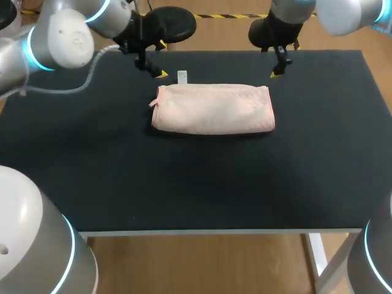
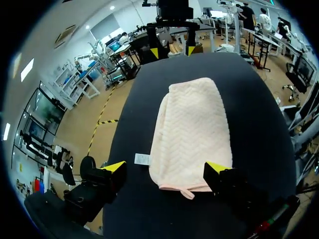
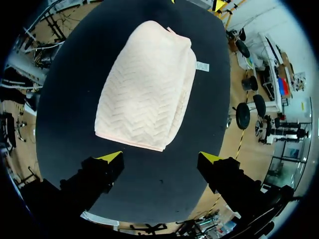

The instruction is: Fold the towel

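The only thing that looked like writing was on a small white rectangular label (image 1: 182,76) (image 2: 142,159) (image 3: 202,66), and whatever was printed on it was too small to make out. It lay flat on the matte black table top (image 1: 184,184) (image 2: 259,114) (image 3: 65,99), just beside the far long edge of the pale pink woven towel (image 1: 212,109) (image 2: 192,134) (image 3: 144,84), near the end on the left arm's side. I could not tell whether it was joined to the cloth. The towel was folded into a thick oblong with a zigzag weave. It lay lengthwise across the middle of the table, somewhat toward the far side, with a little hanging loop (image 1: 153,103) (image 2: 187,193) poking out at its left end. The table's surface was dull and dark, with a thin white front edge (image 1: 214,231). The left gripper (image 1: 153,68) (image 2: 165,169) hung above the far left corner of the towel. Its yellow-tipped fingers (image 2: 113,168) were spread wide and held nothing, and from its own wrist the towel's looped end showed between them, lower down on the table. The right gripper (image 1: 280,64) (image 3: 159,158) hung above the far right corner, its fingers (image 3: 110,157) equally parted and empty. The towel's near end lay just ahead of them and touched neither.
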`<state>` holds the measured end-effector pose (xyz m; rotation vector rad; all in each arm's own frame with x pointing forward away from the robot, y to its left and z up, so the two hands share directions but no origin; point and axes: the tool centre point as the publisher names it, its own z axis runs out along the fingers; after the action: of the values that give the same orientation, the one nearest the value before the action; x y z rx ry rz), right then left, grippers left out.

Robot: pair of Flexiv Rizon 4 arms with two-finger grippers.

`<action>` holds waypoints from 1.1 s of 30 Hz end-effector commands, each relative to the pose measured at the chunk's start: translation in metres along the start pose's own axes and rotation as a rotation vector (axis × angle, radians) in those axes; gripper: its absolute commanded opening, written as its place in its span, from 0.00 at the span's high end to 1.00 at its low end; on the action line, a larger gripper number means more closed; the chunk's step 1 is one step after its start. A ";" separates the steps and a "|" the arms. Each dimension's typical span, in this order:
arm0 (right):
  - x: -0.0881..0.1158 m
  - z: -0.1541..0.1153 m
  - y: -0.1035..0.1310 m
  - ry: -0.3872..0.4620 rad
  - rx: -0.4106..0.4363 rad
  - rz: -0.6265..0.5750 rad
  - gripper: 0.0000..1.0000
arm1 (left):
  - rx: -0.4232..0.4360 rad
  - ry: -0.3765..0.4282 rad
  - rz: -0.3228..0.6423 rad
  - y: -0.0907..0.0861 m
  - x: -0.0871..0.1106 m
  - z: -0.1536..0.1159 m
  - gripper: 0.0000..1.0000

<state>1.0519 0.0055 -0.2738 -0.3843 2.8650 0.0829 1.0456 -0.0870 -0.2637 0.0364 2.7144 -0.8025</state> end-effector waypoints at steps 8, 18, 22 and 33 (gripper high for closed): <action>0.020 -0.017 -0.007 -0.029 -0.017 -0.041 0.00 | 0.261 0.044 0.045 0.016 0.025 -0.028 0.00; 0.022 -0.017 0.005 -0.038 0.011 -0.124 0.00 | 0.223 0.133 -0.015 0.039 0.029 -0.035 0.00; 0.032 -0.025 0.009 -0.044 0.091 -0.465 0.00 | 0.185 0.155 0.011 0.040 0.030 -0.034 0.00; 0.032 -0.025 0.009 -0.044 0.091 -0.465 0.00 | 0.185 0.155 0.011 0.040 0.030 -0.034 0.00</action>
<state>1.0147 0.0055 -0.2582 -0.9983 2.6472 -0.1209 1.0112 -0.0375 -0.2656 0.1578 2.7713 -1.0839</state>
